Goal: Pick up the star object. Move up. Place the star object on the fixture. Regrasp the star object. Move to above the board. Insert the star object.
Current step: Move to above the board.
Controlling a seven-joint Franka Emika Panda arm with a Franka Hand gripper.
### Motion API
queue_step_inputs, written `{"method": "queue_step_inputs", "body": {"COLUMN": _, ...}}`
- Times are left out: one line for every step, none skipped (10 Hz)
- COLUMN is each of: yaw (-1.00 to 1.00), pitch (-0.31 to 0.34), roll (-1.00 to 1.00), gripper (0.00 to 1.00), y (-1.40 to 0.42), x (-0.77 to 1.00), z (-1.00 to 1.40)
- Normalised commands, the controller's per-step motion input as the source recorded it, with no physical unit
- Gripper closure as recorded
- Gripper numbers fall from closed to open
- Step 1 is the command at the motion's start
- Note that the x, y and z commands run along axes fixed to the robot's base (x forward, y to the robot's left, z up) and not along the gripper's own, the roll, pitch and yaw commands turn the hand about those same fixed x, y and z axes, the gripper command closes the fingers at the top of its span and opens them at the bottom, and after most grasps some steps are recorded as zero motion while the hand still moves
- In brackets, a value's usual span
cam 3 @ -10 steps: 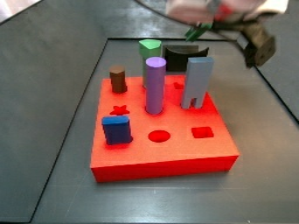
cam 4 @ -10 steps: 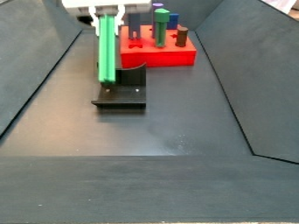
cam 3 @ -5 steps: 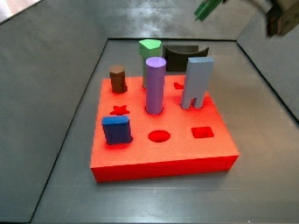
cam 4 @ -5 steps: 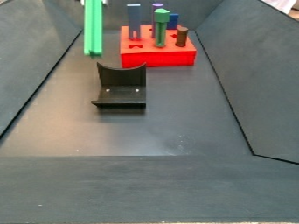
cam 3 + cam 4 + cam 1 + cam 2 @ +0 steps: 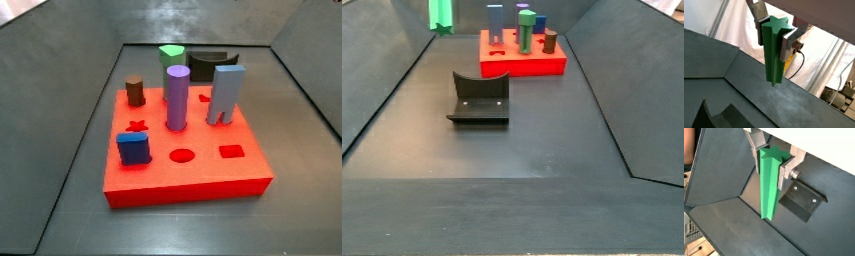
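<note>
Pinching the star object at its upper end, the fingers hold it tilted above the fixture.

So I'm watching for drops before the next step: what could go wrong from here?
The gripper holds the long green star-shaped prism only near its top, so the long free end could swing or slip between the jaws. In a side view the prism hangs high above the dark notched fixture; setting it down there could miss the notch.
</note>
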Motion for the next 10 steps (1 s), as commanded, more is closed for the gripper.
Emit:
{"method": "queue_step_inputs", "body": {"yaw": 0.20, "pitch": 0.047, "roll": 0.00, "gripper": 1.00, "y": -0.02, "x": 0.06, "z": 0.05}}
{"method": "queue_step_inputs", "body": {"yaw": 0.05, "pitch": -0.056, "roll": -1.00, "gripper": 1.00, "y": -1.00, "x": -0.90, "z": 0.40}}
{"method": "queue_step_inputs", "body": {"yaw": 0.04, "pitch": -0.071, "roll": -1.00, "gripper": 1.00, "y": -1.00, "x": -0.90, "z": 0.41}}
{"method": "queue_step_inputs", "body": {"yaw": 0.04, "pitch": -0.110, "roll": -1.00, "gripper": 1.00, "y": -1.00, "x": -0.97, "z": 0.43}}
{"method": "queue_step_inputs", "body": {"yaw": 0.04, "pitch": -0.140, "roll": -1.00, "gripper": 1.00, "y": -0.97, "x": -1.00, "z": 0.40}}
{"method": "queue_step_inputs", "body": {"yaw": 0.04, "pitch": -0.161, "roll": -1.00, "gripper": 1.00, "y": -0.96, "x": -1.00, "z": 0.41}}
{"method": "queue_step_inputs", "body": {"yaw": 0.04, "pitch": -0.174, "roll": -1.00, "gripper": 1.00, "y": -0.93, "x": -1.00, "z": 0.40}}
{"method": "queue_step_inputs", "body": {"yaw": 0.04, "pitch": -0.193, "roll": -1.00, "gripper": 1.00, "y": -0.87, "x": -1.00, "z": 0.37}}
{"method": "queue_step_inputs", "body": {"yaw": 0.03, "pitch": -0.199, "roll": -1.00, "gripper": 1.00, "y": -0.83, "x": -0.98, "z": 0.35}}
{"method": "queue_step_inputs", "body": {"yaw": 0.02, "pitch": -0.229, "roll": -1.00, "gripper": 1.00, "y": -0.45, "x": -0.62, "z": 0.21}}
